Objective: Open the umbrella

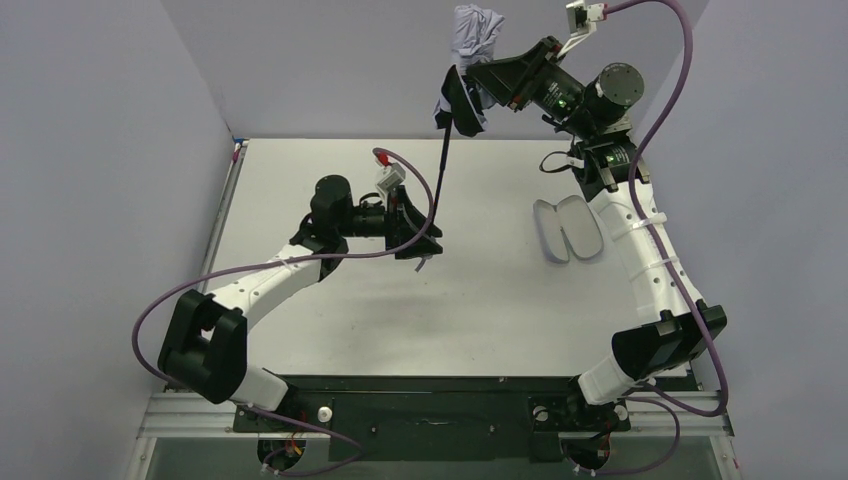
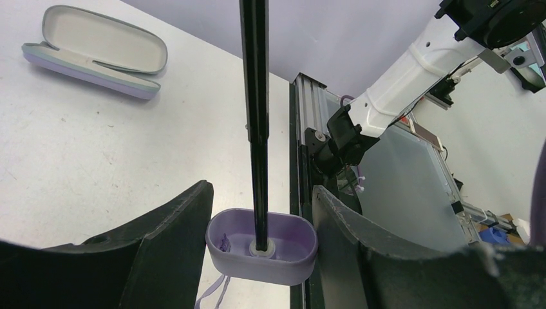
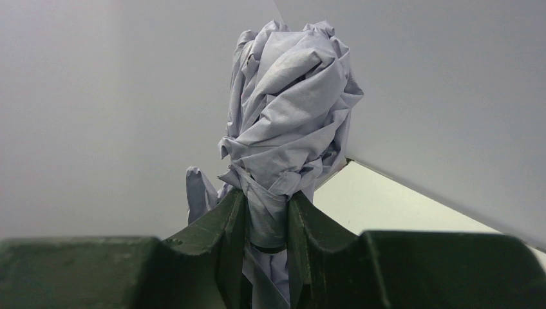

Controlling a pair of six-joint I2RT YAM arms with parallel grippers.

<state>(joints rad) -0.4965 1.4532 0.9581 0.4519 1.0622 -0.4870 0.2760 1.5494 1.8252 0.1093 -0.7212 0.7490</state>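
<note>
The umbrella hangs stretched between my two grippers. Its crumpled pale lavender fabric (image 1: 478, 35) is bunched high at the back, with black lining showing below it. My right gripper (image 1: 482, 78) is shut on the neck of that bundle (image 3: 290, 109), the fingers (image 3: 228, 225) pinching the fabric from both sides. The thin black shaft (image 1: 443, 170) runs down to my left gripper (image 1: 418, 240). In the left wrist view the small lavender handle (image 2: 261, 251) sits between the fingers (image 2: 174, 244), which press on both its ends, with the shaft (image 2: 255, 96) rising from it and the loop strap hanging below.
The open lavender clamshell case (image 1: 567, 229) lies on the white table (image 1: 330, 320) right of centre, near the right arm (image 1: 640, 250); the left wrist view shows the case (image 2: 96, 51) too. Grey walls enclose the back and sides.
</note>
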